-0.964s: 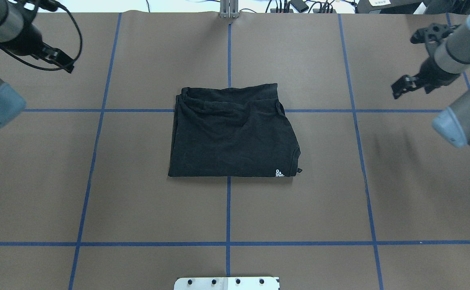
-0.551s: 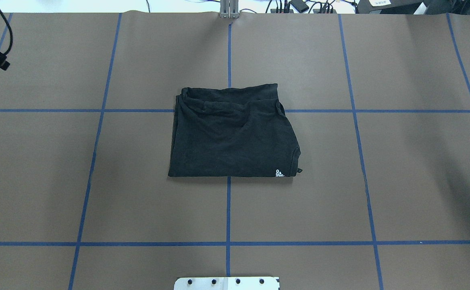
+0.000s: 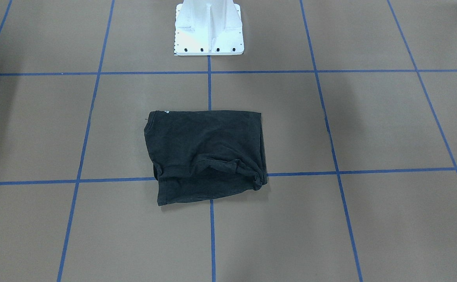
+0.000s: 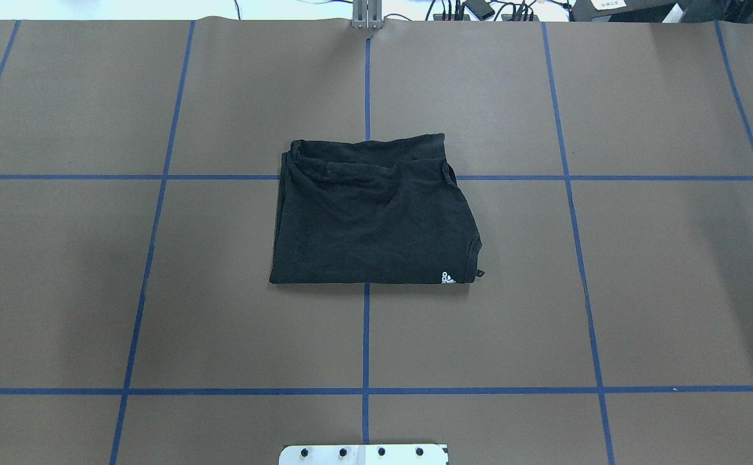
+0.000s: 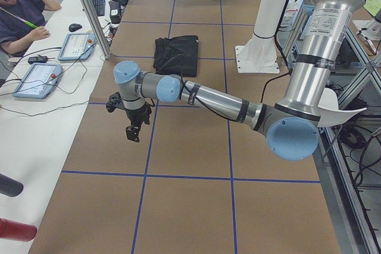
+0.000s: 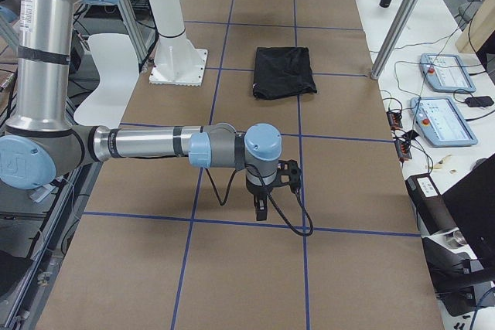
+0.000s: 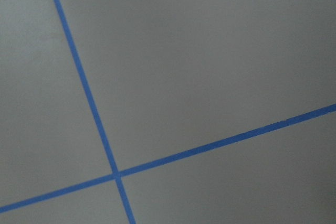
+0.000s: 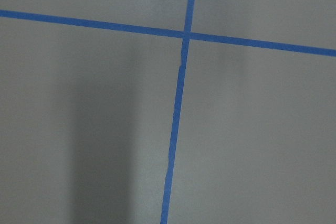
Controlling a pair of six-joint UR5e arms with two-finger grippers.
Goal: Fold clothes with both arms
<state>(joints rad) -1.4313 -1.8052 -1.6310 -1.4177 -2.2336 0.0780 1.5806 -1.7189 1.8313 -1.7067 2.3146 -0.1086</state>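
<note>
The black T-shirt lies folded into a rough rectangle at the middle of the brown table, with a small white mark at its near right corner. It also shows in the front view and both side views. Its large logo print is hidden. My left gripper hangs over bare table far to the shirt's left. My right gripper hangs over bare table far to its right. I cannot tell whether either is open or shut. Both wrist views show only table cover and blue tape.
Blue tape lines divide the brown cover into squares. The white pedestal base stands at the robot's edge. A metal pole and tablets stand along the far side, where an operator sits.
Both arms have swung outward and left the overhead view, the left one to the left and the right one to the right. The folded shirt has not moved.
</note>
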